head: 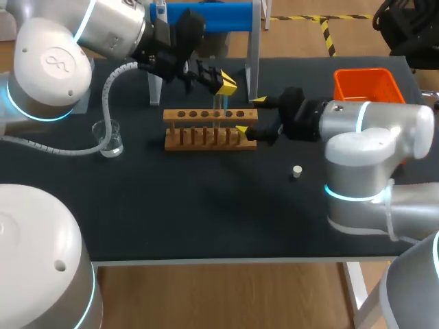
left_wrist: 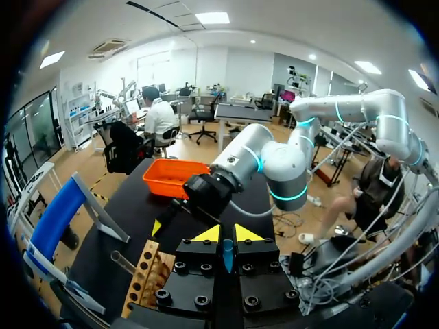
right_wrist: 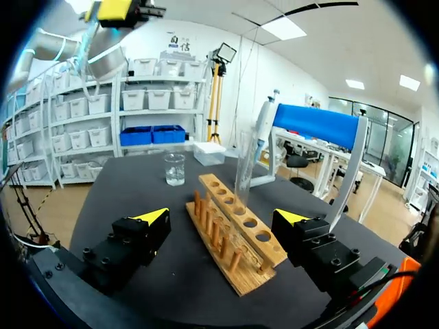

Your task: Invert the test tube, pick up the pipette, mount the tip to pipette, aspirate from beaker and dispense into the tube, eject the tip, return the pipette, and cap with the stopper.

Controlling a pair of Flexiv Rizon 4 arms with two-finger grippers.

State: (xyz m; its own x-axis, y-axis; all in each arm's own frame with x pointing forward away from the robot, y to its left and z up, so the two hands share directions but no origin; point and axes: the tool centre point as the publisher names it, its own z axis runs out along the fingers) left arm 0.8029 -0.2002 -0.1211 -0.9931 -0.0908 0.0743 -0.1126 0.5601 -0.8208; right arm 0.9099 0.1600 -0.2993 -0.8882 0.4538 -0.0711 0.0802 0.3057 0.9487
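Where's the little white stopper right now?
In the head view the small white stopper sits on the black tabletop, right of the wooden test tube rack and nearer the front edge, close to the robot's right arm.

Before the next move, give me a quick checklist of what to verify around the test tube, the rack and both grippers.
1. Test tube upright in a hole of the wooden rack: ok.
2. Right gripper open, one tip either side of the rack's end: ok.
3. Left gripper clear of the tube in the rack: ok.
4. Stopper lying free on the table: ok.
5. Beaker upright, apart from the rack: ok.
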